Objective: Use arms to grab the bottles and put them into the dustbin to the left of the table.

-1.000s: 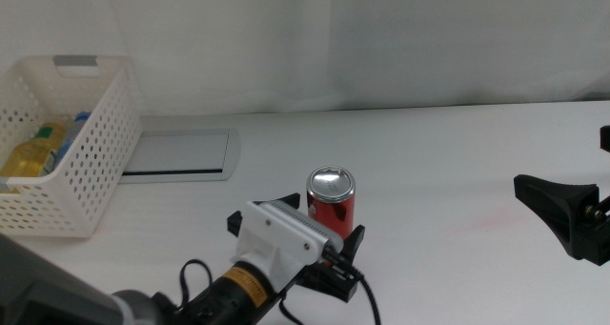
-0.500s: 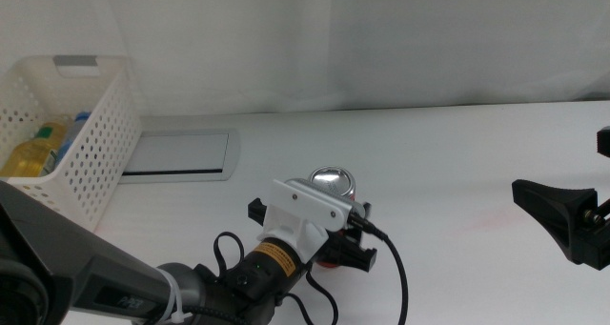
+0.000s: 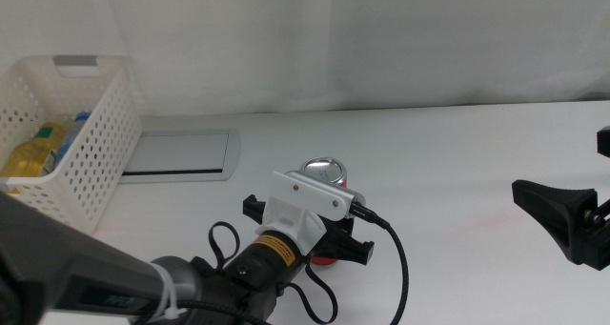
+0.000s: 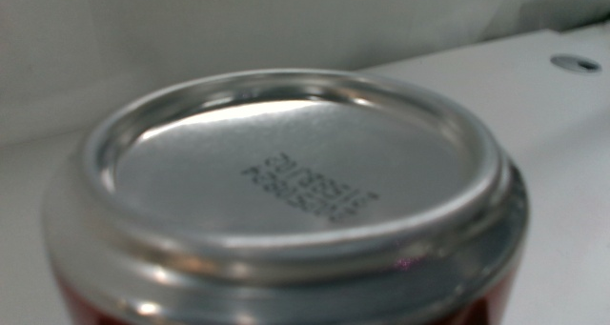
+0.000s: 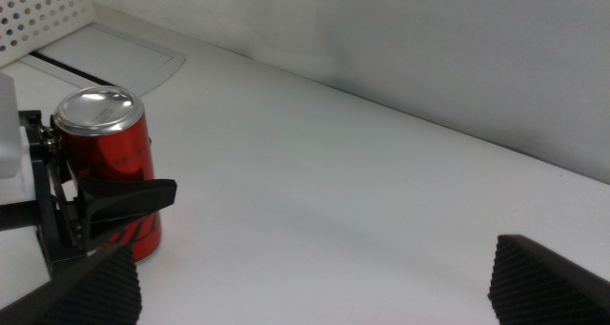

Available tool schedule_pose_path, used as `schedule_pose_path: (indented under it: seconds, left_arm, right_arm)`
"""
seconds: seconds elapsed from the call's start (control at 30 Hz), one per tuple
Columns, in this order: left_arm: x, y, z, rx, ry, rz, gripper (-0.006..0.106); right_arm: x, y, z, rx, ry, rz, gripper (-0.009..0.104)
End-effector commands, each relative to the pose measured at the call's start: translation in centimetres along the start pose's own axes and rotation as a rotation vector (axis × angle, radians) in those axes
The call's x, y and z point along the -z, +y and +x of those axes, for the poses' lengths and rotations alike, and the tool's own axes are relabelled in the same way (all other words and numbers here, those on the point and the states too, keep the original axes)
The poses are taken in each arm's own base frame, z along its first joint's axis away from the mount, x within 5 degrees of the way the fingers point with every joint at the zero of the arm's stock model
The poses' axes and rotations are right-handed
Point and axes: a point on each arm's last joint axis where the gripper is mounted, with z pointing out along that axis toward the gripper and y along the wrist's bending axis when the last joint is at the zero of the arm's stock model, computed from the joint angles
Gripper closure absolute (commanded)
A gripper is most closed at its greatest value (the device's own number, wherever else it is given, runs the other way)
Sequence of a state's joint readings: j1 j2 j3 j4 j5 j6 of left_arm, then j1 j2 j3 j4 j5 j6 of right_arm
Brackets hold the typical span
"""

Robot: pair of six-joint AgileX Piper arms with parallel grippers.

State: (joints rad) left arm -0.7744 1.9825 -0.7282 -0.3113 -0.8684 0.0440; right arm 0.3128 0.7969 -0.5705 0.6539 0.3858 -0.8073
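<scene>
White table (image 3: 457,163), dustbin (image 3: 67,158) at far left with yellow-liquid bottle (image 3: 29,153) lying inside. Left arm (image 3: 191,287) slanting up from bottom edge, its gripper (image 3: 319,237) straddling red can (image 3: 325,172); clamped or not, cannot tell. Can upright, long axis vertical, silver top skyward, mid-table. Right gripper (image 5: 315,287) jaws wide apart, raised at right edge.

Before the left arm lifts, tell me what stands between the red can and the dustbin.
Nothing visible does. The left gripper is around the red can; between it and the white dustbin lies only bare tabletop and the flush grey panel. The right gripper waits far right.
</scene>
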Motion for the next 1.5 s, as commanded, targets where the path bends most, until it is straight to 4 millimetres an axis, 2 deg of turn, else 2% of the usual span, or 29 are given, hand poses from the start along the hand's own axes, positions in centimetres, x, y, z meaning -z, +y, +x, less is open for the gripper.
schedule_pose_path:
  seconds: [0.0,0.13,0.23,0.3,0.33,0.53,0.67,0.77,0.97,1.17,1.27,1.3,1.47]
  left_arm:
    - [0.7,-0.1,-2.0,-0.02,-0.049,-0.001,0.103]
    - [1.9,0.8,-4.9,-0.019,-0.076,-0.015,0.103]
    - [3.2,2.2,-7.4,-0.014,-0.101,-0.042,0.103]
    - [4.4,3.5,-9.4,-0.019,-0.124,-0.067,0.103]
    - [5.8,4.7,-11.5,-0.028,-0.138,-0.09,0.103]
    - [9.8,8.0,-18.0,-0.1,-0.146,-0.149,0.103]
    - [12.4,10.7,-21.7,-0.105,-0.126,-0.202,0.103]
    - [14.0,13.2,-23.3,-0.098,-0.094,-0.267,0.103]
    - [17.1,19.4,-24.6,-0.01,0.008,-0.438,0.103]
    - [18.6,24.6,-23.7,0.087,0.123,-0.555,0.103]
    - [18.4,26.9,-23.0,0.136,0.186,-0.577,0.103]
    - [17.8,28.2,-22.7,0.145,0.215,-0.588,0.103]
    - [15.1,31.1,-21.3,0.168,0.29,-0.583,0.103]
  right_arm:
    - [0.0,0.0,0.2,0.008,0.008,0.003,-0.004]
    - [0.0,0.0,0.2,0.008,0.008,0.003,-0.004]
    - [0.0,0.0,0.2,0.008,0.008,0.003,-0.004]
    - [0.0,0.0,0.2,0.008,0.008,0.003,-0.004]
    - [0.0,0.0,0.2,0.008,0.008,0.003,-0.004]
    - [0.0,-0.1,0.2,0.008,0.006,0.006,-0.004]
    - [0.0,-0.1,0.2,0.004,-0.001,0.01,-0.004]
    - [0.0,-0.1,0.2,0.0,-0.002,0.009,-0.004]
    - [0.0,-0.1,0.1,-0.017,-0.009,0.007,-0.004]
    - [0.0,0.0,0.1,-0.019,-0.008,0.004,-0.004]
    - [0.0,0.0,0.1,-0.019,-0.006,0.002,-0.004]
    - [0.0,0.0,0.1,-0.019,-0.006,0.002,-0.004]
    - [0.0,0.0,0.1,-0.019,-0.003,-0.001,-0.004]
